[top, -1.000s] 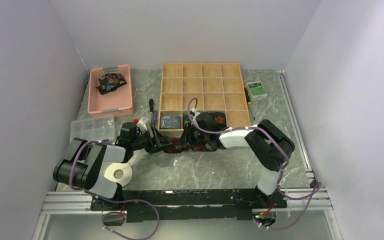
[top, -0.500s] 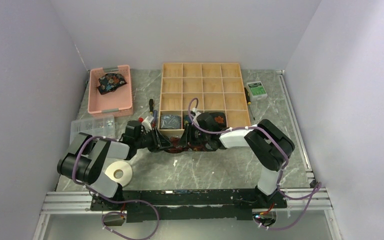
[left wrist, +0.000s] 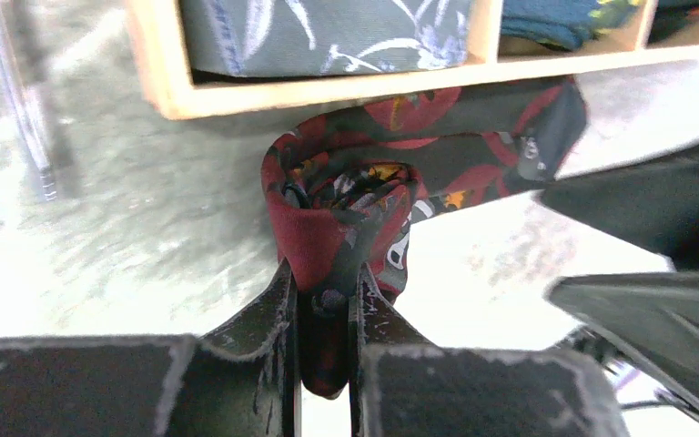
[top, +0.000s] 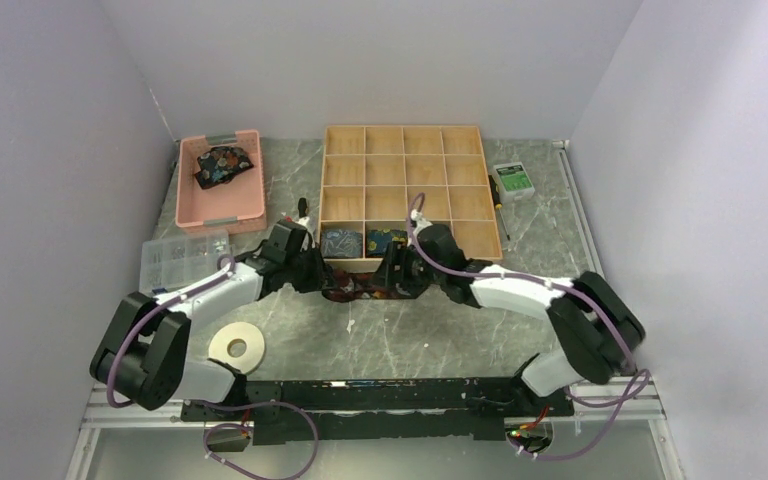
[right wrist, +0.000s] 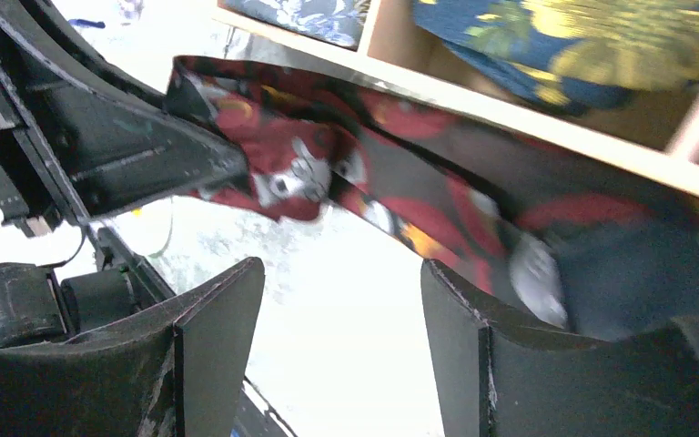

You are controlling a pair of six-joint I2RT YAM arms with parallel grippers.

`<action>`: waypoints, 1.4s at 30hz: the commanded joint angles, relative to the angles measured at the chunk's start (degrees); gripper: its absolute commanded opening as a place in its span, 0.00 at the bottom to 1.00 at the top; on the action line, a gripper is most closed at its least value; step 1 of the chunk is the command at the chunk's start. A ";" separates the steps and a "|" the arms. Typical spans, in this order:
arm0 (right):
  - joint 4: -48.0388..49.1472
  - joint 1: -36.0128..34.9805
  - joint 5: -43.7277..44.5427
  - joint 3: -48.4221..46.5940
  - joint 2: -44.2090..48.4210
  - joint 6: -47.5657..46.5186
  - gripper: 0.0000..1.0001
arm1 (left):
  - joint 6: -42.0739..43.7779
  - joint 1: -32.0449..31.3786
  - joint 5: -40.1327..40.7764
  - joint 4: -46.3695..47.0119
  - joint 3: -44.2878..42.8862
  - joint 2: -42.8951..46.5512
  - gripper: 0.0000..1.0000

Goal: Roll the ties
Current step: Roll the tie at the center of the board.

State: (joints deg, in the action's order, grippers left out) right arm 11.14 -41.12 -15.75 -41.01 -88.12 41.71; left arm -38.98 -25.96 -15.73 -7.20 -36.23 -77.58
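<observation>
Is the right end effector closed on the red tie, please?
No: the right end effector is open, with only bare table showing between its fingers and the tie lying beyond them.

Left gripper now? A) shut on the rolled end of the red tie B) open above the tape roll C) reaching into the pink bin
A: in the left wrist view the left gripper pinches the rolled end of the red tie, just in front of the wooden tray.
</observation>
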 commanded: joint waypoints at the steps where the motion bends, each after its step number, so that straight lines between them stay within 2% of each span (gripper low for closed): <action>1: -7.84 2.19 7.15 3.72 9.67 -3.69 0.68 | 2.71 -3.86 17.50 -22.47 -8.59 0.60 0.03; 7: -13.52 5.88 11.91 10.04 21.87 -5.45 0.68 | 0.05 -9.75 32.80 -38.73 -19.17 -4.38 0.03; 13: -16.46 8.71 12.17 13.84 30.23 -6.01 0.68 | -2.62 -15.83 43.22 -48.94 -30.09 -16.96 0.03; 23: -19.50 11.09 12.01 16.55 36.70 -6.63 0.68 | -11.67 -24.72 53.60 -61.09 -45.12 -36.21 0.03; 28: -19.27 11.71 11.56 16.76 36.76 -6.48 0.68 | -11.93 -27.63 52.86 -62.14 -50.15 -40.75 0.05; 31: -19.01 11.92 11.46 16.84 36.53 -6.49 0.68 | -10.64 -28.06 50.44 -59.70 -50.69 -41.14 0.13; 32: -18.98 11.96 11.44 16.91 36.44 -6.55 0.68 | -10.36 -28.28 49.75 -59.00 -50.76 -41.28 0.19; 35: -18.96 12.12 11.38 17.06 36.35 -6.47 0.68 | -9.58 -28.80 47.49 -56.87 -50.76 -41.19 0.46; 37: -18.83 12.12 11.29 17.26 36.35 -6.39 0.68 | -9.16 -29.21 46.00 -55.32 -50.19 -40.47 0.58; 42: -18.53 12.16 10.80 17.26 35.88 -6.28 0.68 | -8.44 -29.57 42.68 -51.72 -48.66 -38.25 0.66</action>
State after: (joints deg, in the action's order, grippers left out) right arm -8.80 -29.21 -4.78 -23.81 -52.10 36.10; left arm -47.20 -54.83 32.64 -65.71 -85.60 -117.71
